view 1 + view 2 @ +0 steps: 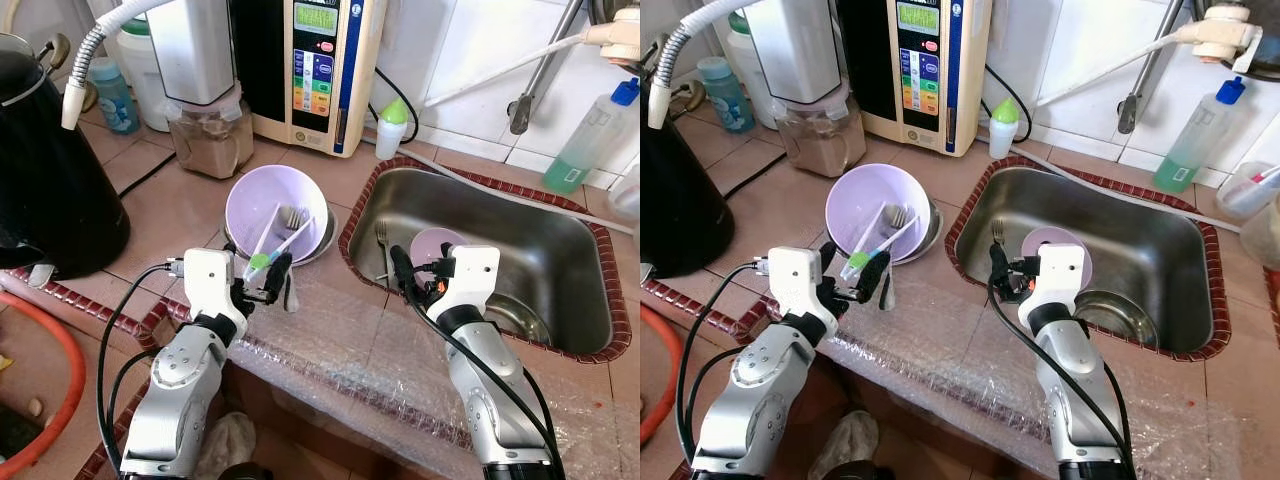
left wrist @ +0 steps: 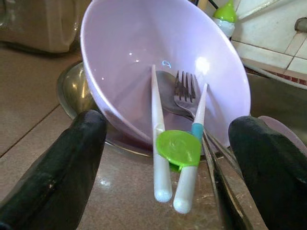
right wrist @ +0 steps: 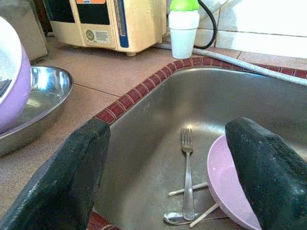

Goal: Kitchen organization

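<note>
Hovered with left gripper (image 2: 168,158) spread wide just before the chopsticks (image 2: 160,158) leaning in the purple bowl (image 1: 275,208) beside the sink (image 1: 570,290), needing both handles centred first; right gripper (image 3: 168,167) likewise wide above a fork (image 3: 187,177).

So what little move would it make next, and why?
Probably the left end effector eases forward and closes on the white chopsticks. Its fingers are open on either side of them, and their ends stick out over the rim of the purple bowl toward it.
</note>
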`<state>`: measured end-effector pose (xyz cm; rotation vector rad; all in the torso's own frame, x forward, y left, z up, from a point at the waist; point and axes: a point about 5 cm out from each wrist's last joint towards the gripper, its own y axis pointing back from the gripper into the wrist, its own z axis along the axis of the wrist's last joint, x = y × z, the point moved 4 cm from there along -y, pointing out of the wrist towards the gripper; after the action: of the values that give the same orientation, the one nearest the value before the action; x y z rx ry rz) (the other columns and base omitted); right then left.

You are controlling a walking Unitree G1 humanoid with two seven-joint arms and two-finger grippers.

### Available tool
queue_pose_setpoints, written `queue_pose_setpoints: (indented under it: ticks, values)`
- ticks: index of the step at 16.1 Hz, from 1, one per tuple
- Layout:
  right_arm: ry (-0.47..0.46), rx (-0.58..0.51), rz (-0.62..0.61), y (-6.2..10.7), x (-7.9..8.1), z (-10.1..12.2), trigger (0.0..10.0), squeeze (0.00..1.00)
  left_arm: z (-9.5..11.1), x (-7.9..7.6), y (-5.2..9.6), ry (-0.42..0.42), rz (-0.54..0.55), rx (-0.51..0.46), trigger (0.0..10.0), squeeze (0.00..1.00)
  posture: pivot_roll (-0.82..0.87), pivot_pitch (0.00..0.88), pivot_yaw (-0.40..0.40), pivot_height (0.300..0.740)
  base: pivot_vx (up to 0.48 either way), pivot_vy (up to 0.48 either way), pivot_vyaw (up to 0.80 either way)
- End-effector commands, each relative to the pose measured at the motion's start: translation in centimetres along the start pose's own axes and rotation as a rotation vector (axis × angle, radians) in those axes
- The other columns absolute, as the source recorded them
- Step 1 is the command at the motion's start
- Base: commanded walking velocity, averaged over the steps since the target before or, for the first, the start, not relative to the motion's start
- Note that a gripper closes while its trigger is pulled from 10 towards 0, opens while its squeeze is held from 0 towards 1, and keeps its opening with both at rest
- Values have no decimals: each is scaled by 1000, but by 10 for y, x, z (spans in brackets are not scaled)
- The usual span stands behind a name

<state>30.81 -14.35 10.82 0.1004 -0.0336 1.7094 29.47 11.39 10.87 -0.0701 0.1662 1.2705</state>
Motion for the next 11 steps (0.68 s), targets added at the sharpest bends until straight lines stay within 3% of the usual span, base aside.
queue_pose_setpoints:
  ticks: [1, 8, 11]
  values:
    - [4, -8, -9, -2, -1, 2, 10000, 0, 1, 0, -2, -6, -7, -6, 0, 0, -21, 0, -28, 740, 0, 0, 0]
    - [-10, -5, 6, -2, 2, 1, 10000, 0, 4, 3, -1, 3, -1, -12, 0, 0, -7, 0, -20, 740, 0, 0, 0]
    - [-91, -21, 186, 0, 28, 8, 10000, 0, 6, 2, -2, 1, -8, -16, 0, 0, -10, 0, -14, 740, 0, 0, 0]
